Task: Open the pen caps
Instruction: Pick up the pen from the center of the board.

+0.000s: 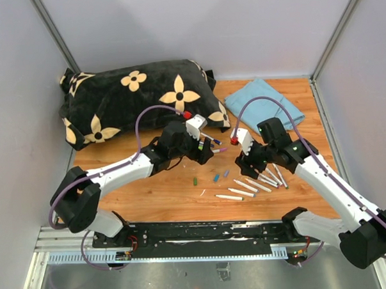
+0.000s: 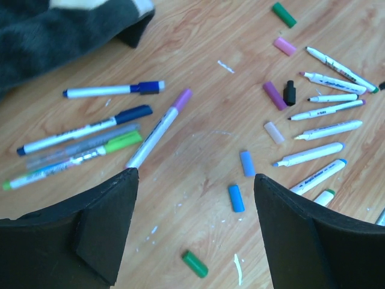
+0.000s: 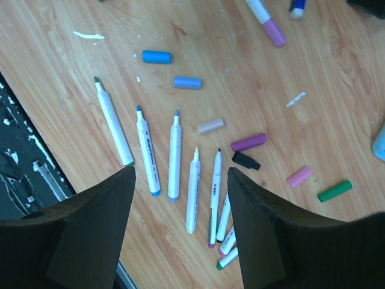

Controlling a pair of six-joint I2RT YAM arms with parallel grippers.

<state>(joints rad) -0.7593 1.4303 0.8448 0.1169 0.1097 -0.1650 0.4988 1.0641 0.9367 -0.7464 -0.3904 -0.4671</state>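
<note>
— Wooden table [image 1: 150, 197], with a black flower pillow [image 1: 133, 96] at the back and a blue cloth [image 1: 268, 99] beside it. Where are the pen caps [image 1: 215, 177]?

— Lots are off already. Loose ones lie in the middle of the table: a blue cap [image 2: 236, 198], a green cap [image 2: 195, 264], a black cap [image 2: 289, 93] and more. The bare pens [image 3: 174, 153] lie side by side under the right gripper [image 3: 180, 171].

— So is it all done?

— No. A few capped pens [image 2: 84, 129] lie nearer the pillow. See the purple cap [image 2: 182, 96] and the dark blue cap [image 2: 133, 112]?

— What are the two grippers doing?

— The left gripper [image 2: 195, 177] hangs over the table with its fingers far apart and nothing in it. The right gripper is spread apart too, and it holds nothing.

— Which step is this, then?

— I think it is the bit between pens: choosing the next one to open.

— What does that need?

— My guess is the left gripper goes down and pinches a capped pen by its white part. The one with the purple cap looks easiest, because the others lie tight together. Then the right gripper has to grab just the tiny cap and pull it straight off.
</note>
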